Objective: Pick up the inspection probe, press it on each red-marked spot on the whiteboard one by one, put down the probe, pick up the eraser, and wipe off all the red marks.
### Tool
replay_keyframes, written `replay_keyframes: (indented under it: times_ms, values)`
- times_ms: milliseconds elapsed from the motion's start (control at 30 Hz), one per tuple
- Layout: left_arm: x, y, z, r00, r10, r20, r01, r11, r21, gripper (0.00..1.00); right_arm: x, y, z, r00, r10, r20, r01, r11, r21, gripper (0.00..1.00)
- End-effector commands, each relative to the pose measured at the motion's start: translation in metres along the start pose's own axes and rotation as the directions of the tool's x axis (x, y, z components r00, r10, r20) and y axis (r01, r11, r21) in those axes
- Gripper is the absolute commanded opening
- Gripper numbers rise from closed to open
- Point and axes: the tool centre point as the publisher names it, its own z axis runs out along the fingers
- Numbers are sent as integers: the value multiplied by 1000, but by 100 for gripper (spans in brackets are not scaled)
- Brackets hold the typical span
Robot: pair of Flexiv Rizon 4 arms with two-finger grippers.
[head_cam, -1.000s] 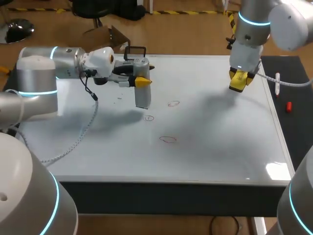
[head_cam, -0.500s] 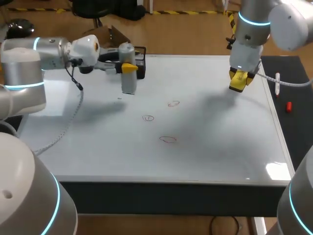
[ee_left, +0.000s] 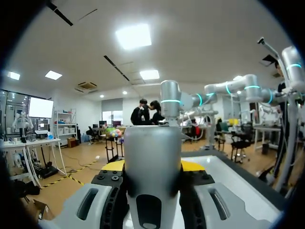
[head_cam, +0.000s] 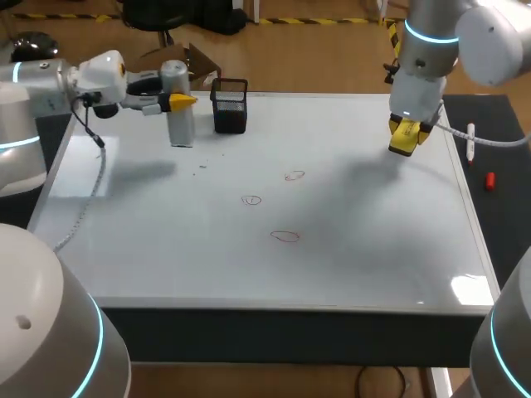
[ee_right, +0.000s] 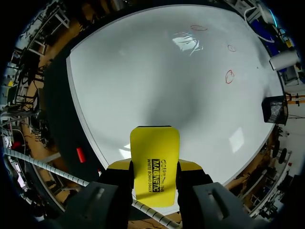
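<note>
Pinching the inspection probe (head_cam: pixel 177 116) in the left gripper (head_cam: pixel 184 101), with the yellow-tipped fingers (ee_left: pixel 113 165) pressing on its grey cylindrical body from two sides. Holding it upright over the far left part of the whiteboard (head_cam: pixel 348 265), just left of the black mesh basket (head_cam: pixel 230 105) and not touching that. Throwing a shadow onto the board to the left and nearer, apart from the probe's lower end. Coming in from the left with the left arm (head_cam: pixel 50 83), running about level above the far left corner. Filling the gap between the fingers in the left wrist view, with a dark oval recess low on the grey body.

Pinching the yellow eraser (ee_right: pixel 155 164) in the right gripper (head_cam: pixel 404 137), flat between the two fingers and sticking out ahead of them. Hanging over the far right part of the whiteboard, close to its right edge, with the right arm (head_cam: pixel 427 50) coming down from the far right.

Showing three marks, unwiped, about the middle of the board: a far red mark (head_cam: pixel 294 175) to the right, a left red mark (head_cam: pixel 251 200) and a near red mark (head_cam: pixel 284 236). Lying well apart from both grippers.

Resting on the dark mat (head_cam: pixel 506 215) right of the whiteboard: a white marker (head_cam: pixel 470 141) and, nearer, a small red piece (head_cam: pixel 489 180)
</note>
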Motion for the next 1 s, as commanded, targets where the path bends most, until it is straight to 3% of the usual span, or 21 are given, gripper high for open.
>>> replay_keyframes:
  times_ms: [33, 467, 1000]
  values:
    - [-3, -2, -19, 1000, 2, 16, -2, 1000, 6, 0, 0, -1, -1, 1000, -2, -3, 2, 1000, 1, 0]
    - [-19, -1, -48, 998, 9, 69, -12, 999, 32, 0, 0, -1, -1, 1000, -2, -3, 2, 1000, 1, 0]
    - [-20, -1, -52, 997, -1, 82, -1, 999, 34, 0, 0, -1, -1, 1000, -2, -3, 2, 1000, 1, 0]
